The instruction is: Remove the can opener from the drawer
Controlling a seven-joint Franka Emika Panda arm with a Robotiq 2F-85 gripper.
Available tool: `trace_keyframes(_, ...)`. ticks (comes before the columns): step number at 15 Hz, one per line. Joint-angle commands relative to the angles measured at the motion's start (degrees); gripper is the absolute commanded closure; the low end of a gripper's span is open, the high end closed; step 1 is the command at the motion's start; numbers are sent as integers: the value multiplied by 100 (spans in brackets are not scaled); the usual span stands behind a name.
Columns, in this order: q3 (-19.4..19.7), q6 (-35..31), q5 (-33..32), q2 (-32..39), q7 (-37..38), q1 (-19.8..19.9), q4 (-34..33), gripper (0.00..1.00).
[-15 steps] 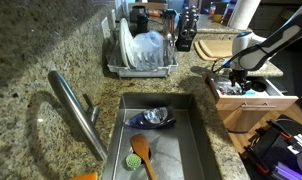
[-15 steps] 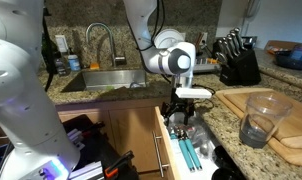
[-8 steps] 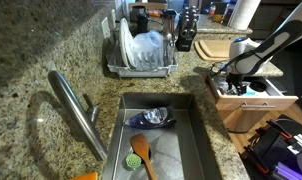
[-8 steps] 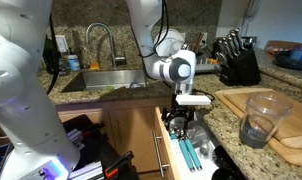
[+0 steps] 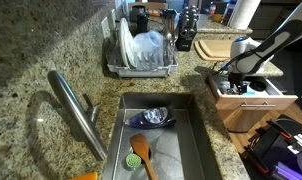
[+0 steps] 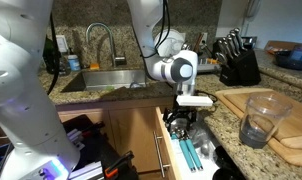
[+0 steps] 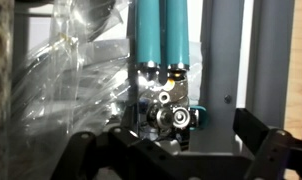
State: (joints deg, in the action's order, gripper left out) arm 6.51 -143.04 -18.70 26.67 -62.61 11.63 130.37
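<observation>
Gripper low over open drawer, next to sink. Jaws spread wide, straddling metal head of can opener, not pinching it. Opener lies flat in drawer on white floor; teal handles side by side. Crinkled clear plastic just beside opener.
</observation>
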Motion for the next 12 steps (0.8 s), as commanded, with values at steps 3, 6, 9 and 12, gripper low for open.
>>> trace_keyframes(3, -9, 35, -29, 19, 80, 45, -41, 0)
trace_keyframes(6, -216, -194, 114, 132, -273, 159, -53, 0)
trace_keyframes(9, -275, -168, 156, 211, -488, 155, -99, 0)
trace_keyframes(12, -125, 17, 0, 38, -405, 50, -58, 0)
